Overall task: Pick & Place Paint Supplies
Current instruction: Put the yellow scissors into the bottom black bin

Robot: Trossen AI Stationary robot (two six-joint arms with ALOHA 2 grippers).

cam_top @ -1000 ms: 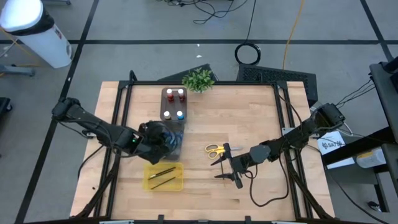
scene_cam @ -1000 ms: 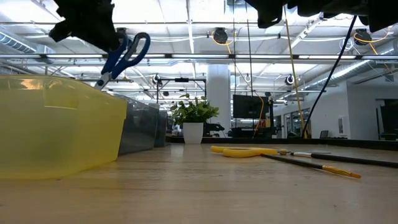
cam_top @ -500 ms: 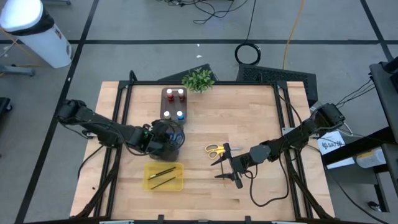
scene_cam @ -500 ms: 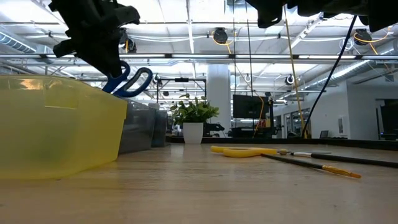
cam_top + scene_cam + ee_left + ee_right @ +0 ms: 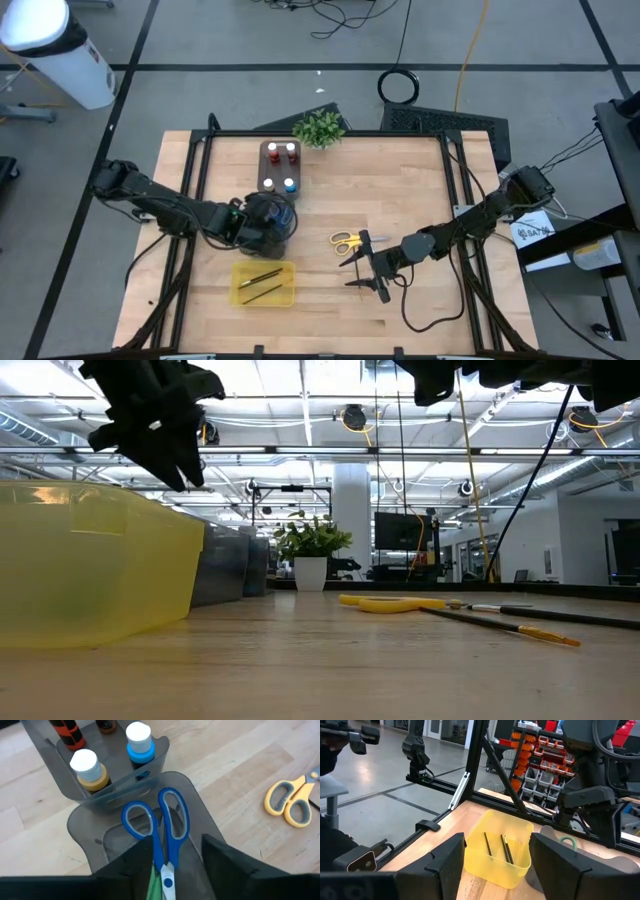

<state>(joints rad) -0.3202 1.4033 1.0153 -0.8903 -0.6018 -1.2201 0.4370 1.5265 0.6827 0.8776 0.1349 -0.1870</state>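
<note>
My left hand (image 5: 172,865) hangs over the grey organiser (image 5: 87,827) on the bench (image 5: 420,180), fingers parted, and the blue scissors (image 5: 162,827) lie released in its end compartment. I judge that placement finished; next comes lifting clear. My right hand (image 5: 368,268), spread and empty, waits near the yellow scissors (image 5: 345,240). I count 4 paint bottles (image 5: 279,168), 3 brushes (image 5: 262,283) in 1 yellow tray (image 5: 240,297), and 1 more on the bench.

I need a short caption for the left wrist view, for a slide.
Blue-handled scissors lie in the grey organiser tray, between the open left gripper fingers.
</note>
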